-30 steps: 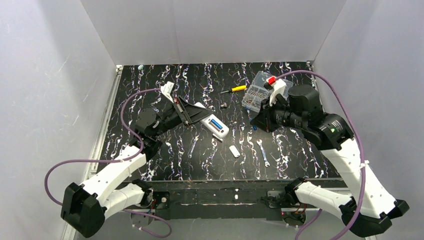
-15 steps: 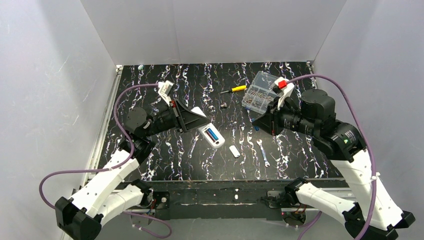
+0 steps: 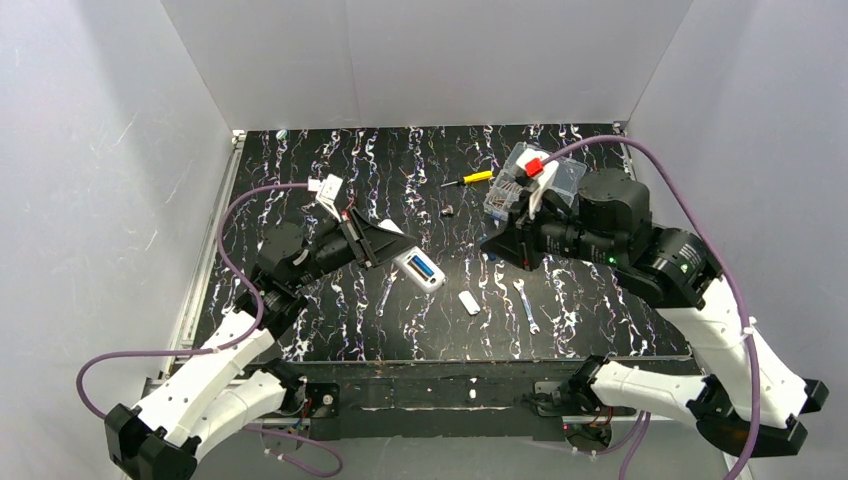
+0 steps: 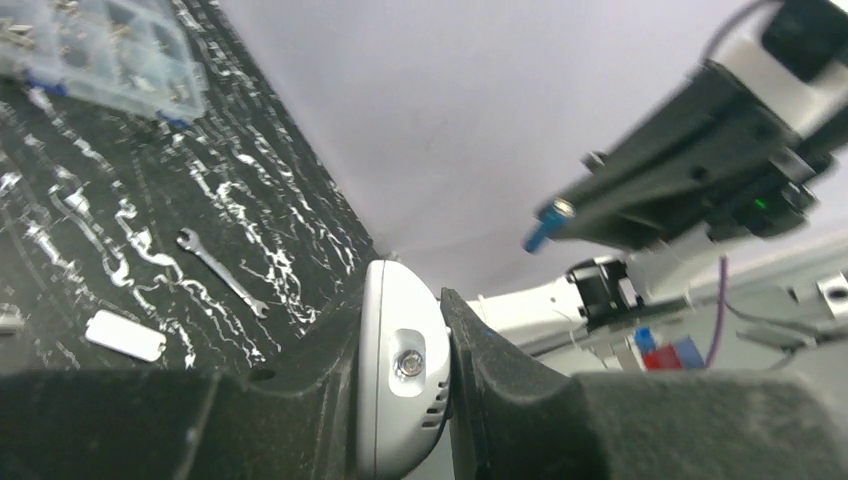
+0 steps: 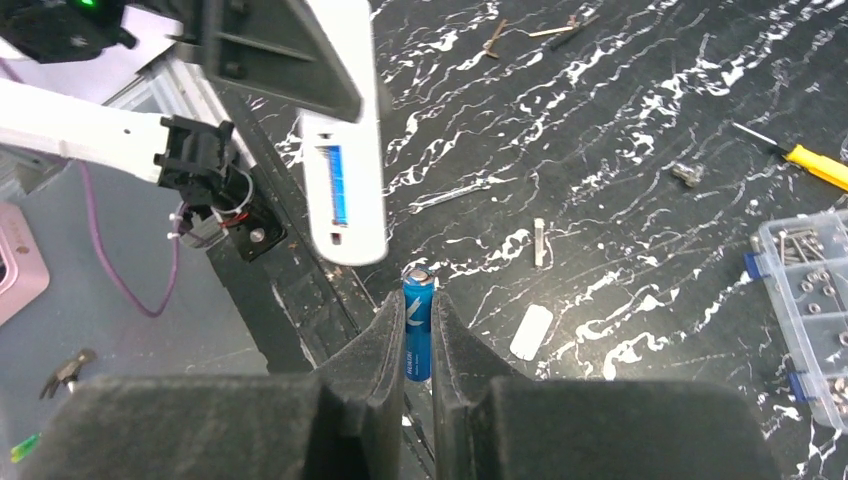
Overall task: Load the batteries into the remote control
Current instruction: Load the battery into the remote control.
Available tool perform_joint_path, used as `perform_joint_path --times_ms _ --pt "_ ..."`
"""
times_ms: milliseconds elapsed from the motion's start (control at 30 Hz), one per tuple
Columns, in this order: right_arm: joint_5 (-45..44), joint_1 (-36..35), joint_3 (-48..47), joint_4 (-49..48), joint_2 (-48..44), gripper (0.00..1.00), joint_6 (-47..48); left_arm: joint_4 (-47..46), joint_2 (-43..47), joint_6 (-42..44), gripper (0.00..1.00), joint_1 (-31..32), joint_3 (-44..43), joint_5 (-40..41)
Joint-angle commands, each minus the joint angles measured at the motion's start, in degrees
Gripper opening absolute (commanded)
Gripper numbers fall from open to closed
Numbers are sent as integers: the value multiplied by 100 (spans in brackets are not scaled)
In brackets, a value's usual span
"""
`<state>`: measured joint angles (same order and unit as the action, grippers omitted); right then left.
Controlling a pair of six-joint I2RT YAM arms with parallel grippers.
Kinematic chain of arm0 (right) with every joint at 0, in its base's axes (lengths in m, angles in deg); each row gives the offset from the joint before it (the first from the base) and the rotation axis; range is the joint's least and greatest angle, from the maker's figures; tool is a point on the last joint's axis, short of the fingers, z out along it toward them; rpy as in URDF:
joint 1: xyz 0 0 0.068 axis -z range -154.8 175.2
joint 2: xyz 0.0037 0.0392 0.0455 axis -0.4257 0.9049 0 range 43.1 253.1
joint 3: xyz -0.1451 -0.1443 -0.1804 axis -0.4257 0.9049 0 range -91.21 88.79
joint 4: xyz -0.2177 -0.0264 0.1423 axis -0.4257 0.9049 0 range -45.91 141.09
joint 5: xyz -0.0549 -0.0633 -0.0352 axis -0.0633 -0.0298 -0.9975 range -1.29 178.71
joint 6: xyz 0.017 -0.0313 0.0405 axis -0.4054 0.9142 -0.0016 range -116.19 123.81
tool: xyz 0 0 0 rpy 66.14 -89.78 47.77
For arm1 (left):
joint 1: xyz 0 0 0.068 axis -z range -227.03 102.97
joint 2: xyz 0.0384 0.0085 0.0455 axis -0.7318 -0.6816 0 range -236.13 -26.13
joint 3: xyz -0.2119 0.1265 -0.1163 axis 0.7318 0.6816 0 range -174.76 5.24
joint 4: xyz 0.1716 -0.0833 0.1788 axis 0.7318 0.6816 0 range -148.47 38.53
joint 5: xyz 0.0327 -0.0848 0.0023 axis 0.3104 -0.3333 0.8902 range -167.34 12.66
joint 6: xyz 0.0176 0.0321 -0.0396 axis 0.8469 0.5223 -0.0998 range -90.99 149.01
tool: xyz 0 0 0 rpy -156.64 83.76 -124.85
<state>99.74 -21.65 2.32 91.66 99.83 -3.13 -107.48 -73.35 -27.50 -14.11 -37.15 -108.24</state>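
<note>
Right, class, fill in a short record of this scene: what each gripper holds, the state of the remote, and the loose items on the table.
left gripper: shut on one end of the remote control
right gripper: shut on the held battery, tip sticking out past the fingers
remote compartment: open, loaded battery inside
held battery vs remote: apart, not yet inserted
loose on table: small white plate (probably the battery cover), silver wrench, yellow-handled screwdriver, clear compartment box
</note>
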Motion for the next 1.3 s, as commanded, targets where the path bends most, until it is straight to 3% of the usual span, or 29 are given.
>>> perform_joint_path --times_ms 0,267,400,633,1267 --pt "-354 -346 -611 210 359 1 237 -213 160 -438 0 216 229 1264" --pt "72 -366 -1935 1196 1530 1 500 269 472 -422 0 987 525 3083" --pt "80 -572 -2374 1720 2106 1 613 333 529 -580 0 1163 597 3479" --pt "96 -1007 -2438 1957 2293 1 964 -555 201 -1212 0 1285 792 3380" --pt "232 -1230 -2265 1897 2560 1 1483 -339 141 -1895 0 1560 651 3552"
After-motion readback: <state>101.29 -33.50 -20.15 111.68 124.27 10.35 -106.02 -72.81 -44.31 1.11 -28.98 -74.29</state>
